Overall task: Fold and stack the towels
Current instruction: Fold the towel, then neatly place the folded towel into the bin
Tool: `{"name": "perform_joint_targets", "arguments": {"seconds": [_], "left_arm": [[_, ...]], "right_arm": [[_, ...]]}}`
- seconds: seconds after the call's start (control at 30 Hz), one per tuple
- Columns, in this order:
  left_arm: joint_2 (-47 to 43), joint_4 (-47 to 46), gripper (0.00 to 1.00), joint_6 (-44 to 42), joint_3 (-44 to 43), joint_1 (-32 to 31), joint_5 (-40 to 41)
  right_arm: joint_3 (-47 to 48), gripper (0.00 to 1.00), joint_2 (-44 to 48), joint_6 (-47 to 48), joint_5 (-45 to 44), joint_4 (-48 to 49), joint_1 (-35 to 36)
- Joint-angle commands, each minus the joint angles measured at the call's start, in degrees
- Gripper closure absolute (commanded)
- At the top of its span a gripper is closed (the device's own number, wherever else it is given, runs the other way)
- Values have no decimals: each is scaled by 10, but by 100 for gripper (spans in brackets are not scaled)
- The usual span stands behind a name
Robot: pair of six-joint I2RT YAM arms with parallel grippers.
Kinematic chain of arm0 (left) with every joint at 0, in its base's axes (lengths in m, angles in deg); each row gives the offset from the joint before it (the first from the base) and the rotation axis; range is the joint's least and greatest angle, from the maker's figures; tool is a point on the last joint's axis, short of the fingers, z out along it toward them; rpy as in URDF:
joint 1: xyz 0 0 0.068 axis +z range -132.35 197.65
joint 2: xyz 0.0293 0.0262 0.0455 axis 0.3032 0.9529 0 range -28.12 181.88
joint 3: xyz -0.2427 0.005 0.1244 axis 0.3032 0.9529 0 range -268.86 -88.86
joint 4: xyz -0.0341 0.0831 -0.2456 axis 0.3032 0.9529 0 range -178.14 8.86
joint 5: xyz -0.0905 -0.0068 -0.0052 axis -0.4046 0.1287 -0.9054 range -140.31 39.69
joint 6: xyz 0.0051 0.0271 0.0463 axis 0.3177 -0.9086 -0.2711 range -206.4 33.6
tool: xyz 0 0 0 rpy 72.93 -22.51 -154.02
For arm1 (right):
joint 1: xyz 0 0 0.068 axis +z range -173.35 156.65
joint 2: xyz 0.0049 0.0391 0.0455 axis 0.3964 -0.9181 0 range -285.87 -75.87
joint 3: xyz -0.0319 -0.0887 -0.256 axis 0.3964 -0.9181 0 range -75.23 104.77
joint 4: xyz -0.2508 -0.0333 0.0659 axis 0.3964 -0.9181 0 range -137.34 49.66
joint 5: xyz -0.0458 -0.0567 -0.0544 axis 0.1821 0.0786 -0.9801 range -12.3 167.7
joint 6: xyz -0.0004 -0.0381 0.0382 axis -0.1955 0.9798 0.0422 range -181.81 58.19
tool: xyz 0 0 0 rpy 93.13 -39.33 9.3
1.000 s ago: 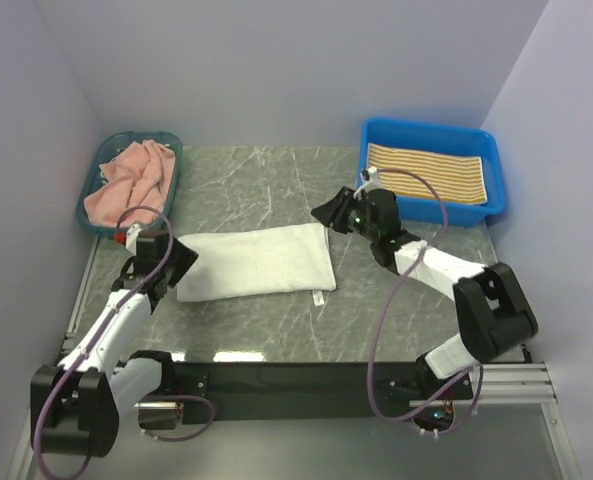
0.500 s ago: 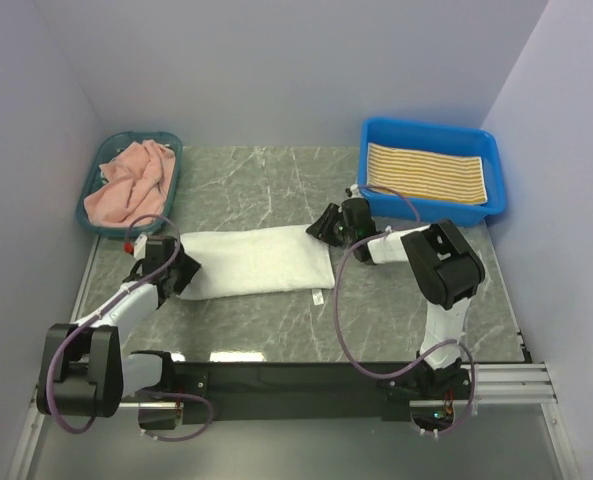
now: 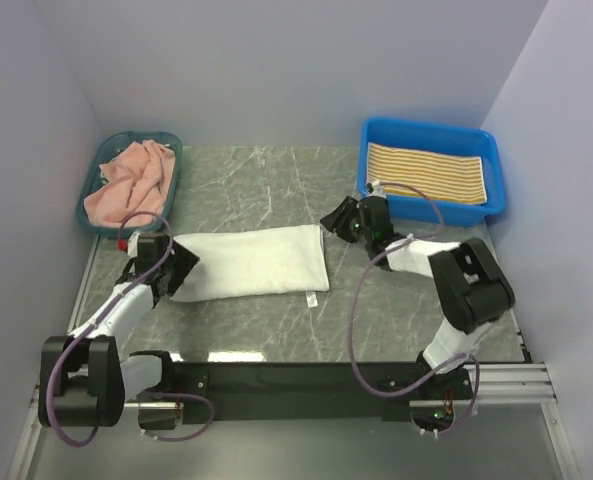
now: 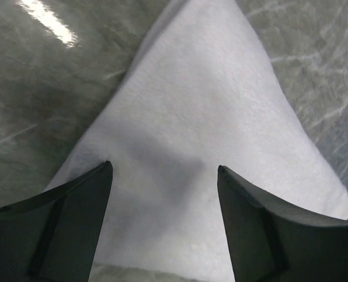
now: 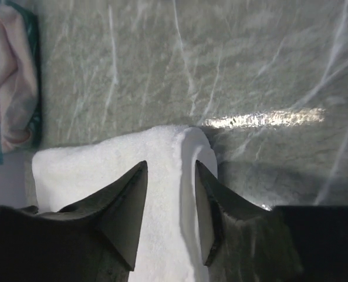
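A plain white towel [image 3: 251, 262] lies folded in a long strip on the marble table. My left gripper [image 3: 176, 265] is at its left end, open, with the white towel [image 4: 179, 117] under and between the fingers [image 4: 163, 169]. My right gripper [image 3: 334, 218] is at the towel's far right corner, open, its fingers [image 5: 171, 165] straddling the towel's raised folded edge [image 5: 188, 147]. A salmon pink towel [image 3: 131, 180] lies crumpled in a teal basket. A folded yellow-and-white striped towel [image 3: 431, 172] lies in a blue bin. The dark-and-white striped towel is out of view.
The teal basket [image 3: 173, 185] stands at the back left and the blue bin [image 3: 376, 135] at the back right. Walls close in the left, back and right sides. A small tag [image 3: 316, 298] sticks out at the towel's near right corner.
My right gripper dipped to the towel's right corner, then drew back slightly right; its elbow swung to a new pose. My left gripper stays at the left end. The towel barely moved.
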Motion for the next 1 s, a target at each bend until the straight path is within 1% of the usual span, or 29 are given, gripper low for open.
{"name": "perform_joint_targets", "arguments": {"seconds": [0.0,0.03,0.07,0.1,0.13,0.17,0.2,0.23,0.3,0.33,0.37,0.4,0.43,0.47,0.5,0.53,0.57,0.6,0.63,0.67,0.73,0.77,0.83,0.97], "left_arm": [[-23,93,21,-46,-60,-36,39],[-27,106,19,-49,-94,-78,75],[-30,118,15,-51,-113,-103,92],[-29,132,14,-53,-131,-128,112],[-27,154,13,-54,-150,-178,126],[-14,167,11,-53,-187,-202,153],[-4,177,11,-51,-205,-228,167],[7,199,11,-48,-243,-280,180],[52,212,10,-42,-278,-336,219],[71,227,10,-40,-318,-390,232],[115,233,9,-41,-339,-417,246],[141,241,9,-45,-361,-440,252],[167,248,9,-48,-408,-483,257],[223,262,9,-52,-432,-504,259],[253,268,9,-65,-457,-523,267],[282,277,9,-71,-510,-557,274],[344,288,9,-76,-540,-572,282],[374,311,9,-88,-569,-586,288],[402,324,9,-95,-626,-607,298],[454,336,9,-100,-652,-615,303],[497,361,9,-111,-711,-629,307],[529,365,10,-113,-724,-631,305],[553,369,11,-119,-745,-633,299],[596,383,16,-109,-747,-634,309]], "right_arm": [[6,47,93,53,-29,-73,-8],[5,44,127,57,-31,-93,-8],[4,41,143,72,-40,-111,-10],[3,34,159,79,-45,-156,-11],[4,31,189,85,-51,-182,-16],[4,29,203,99,-55,-204,-19],[3,25,218,105,-65,-225,-23],[-1,23,250,109,-67,-260,-29],[-26,22,285,114,-97,-276,-34],[-39,22,322,114,-100,-288,-38],[-52,22,340,110,-106,-292,-40],[-75,22,358,108,-119,-302,-41],[-85,20,388,108,-131,-308,-44],[-94,20,402,106,-141,-316,-47],[-110,20,415,107,-153,-323,-48],[-120,20,438,107,-174,-329,-48],[-132,20,450,105,-183,-330,-49],[-156,20,462,103,-190,-330,-50],[-168,20,483,101,-196,-329,-51],[-189,20,492,94,-203,-330,-52],[-207,20,517,88,-204,-328,-54],[-215,20,523,81,-202,-328,-55],[-234,20,542,76,-202,-327,-55],[-256,20,558,76,-200,-316,-56]]}}
